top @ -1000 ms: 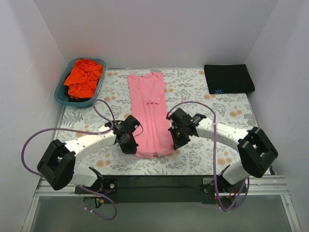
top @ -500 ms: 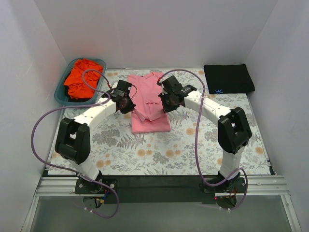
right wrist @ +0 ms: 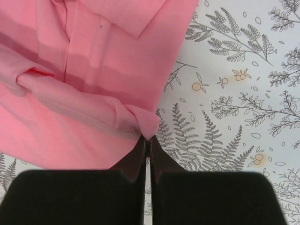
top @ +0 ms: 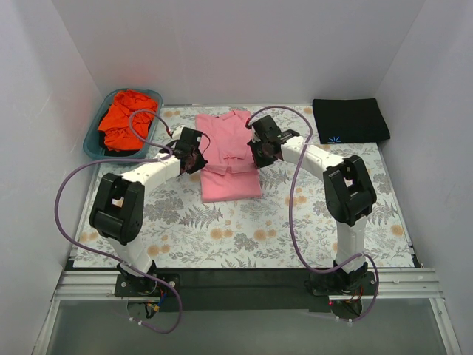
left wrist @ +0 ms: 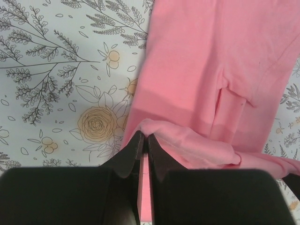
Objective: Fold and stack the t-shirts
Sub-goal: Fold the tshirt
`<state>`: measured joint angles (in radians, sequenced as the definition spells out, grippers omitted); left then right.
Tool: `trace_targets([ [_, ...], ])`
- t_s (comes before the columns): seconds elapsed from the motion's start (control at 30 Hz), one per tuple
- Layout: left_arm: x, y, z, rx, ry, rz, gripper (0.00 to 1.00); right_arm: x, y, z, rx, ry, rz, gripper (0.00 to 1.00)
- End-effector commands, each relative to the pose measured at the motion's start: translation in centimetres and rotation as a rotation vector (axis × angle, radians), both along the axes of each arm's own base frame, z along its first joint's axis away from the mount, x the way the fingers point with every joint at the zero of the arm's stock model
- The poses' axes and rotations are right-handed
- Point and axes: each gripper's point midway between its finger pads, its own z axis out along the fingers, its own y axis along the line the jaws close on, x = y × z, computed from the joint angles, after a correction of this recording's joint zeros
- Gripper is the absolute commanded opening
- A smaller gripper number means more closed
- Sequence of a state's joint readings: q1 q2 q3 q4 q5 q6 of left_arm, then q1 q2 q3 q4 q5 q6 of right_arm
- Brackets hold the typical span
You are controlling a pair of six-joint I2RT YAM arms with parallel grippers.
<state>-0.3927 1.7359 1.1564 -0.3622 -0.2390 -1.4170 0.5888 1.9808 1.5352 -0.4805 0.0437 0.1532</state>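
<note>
Toward the far middle of the floral tablecloth (top: 295, 222), the light pink cotton t-shirt (top: 230, 185) lies partly folded; the left gripper (left wrist: 143, 139) and right gripper (right wrist: 146, 142), jaws closed tight, each pinch its doubled-over hem at opposite sides

3 plain white walls (top: 236, 52) enclose a table (top: 222, 237) with a floral top, under soft, even light.
</note>
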Motion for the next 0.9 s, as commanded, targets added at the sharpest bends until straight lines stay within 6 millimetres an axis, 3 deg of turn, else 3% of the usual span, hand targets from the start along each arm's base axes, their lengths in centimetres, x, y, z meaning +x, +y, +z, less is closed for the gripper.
trace_targets([
  [0.0,1.5,0.9,0.4,0.016,-0.062,0.035,0.0,1.9,0.3,1.2,0.033,-0.075,-0.007,0.01],
  [0.27,2.2,1.2,-0.3,0.013,-0.079,0.068,0.0,3.0,0.4,1.1,0.051,-0.098,-0.013,0.01],
  [0.73,2.5,1.8,-3.2,0.014,-0.049,0.116,0.0,4.1,0.3,-1.7,0.028,-0.1,-0.029,0.01],
  [0.77,2.6,1.8,-3.1,0.014,-0.052,0.115,0.01,4.2,0.3,-1.6,0.029,-0.102,-0.029,0.07],
  [0.87,2.8,1.8,-2.4,0.014,-0.069,0.11,0.15,4.4,0.7,-0.7,0.048,-0.115,-0.018,0.23],
])
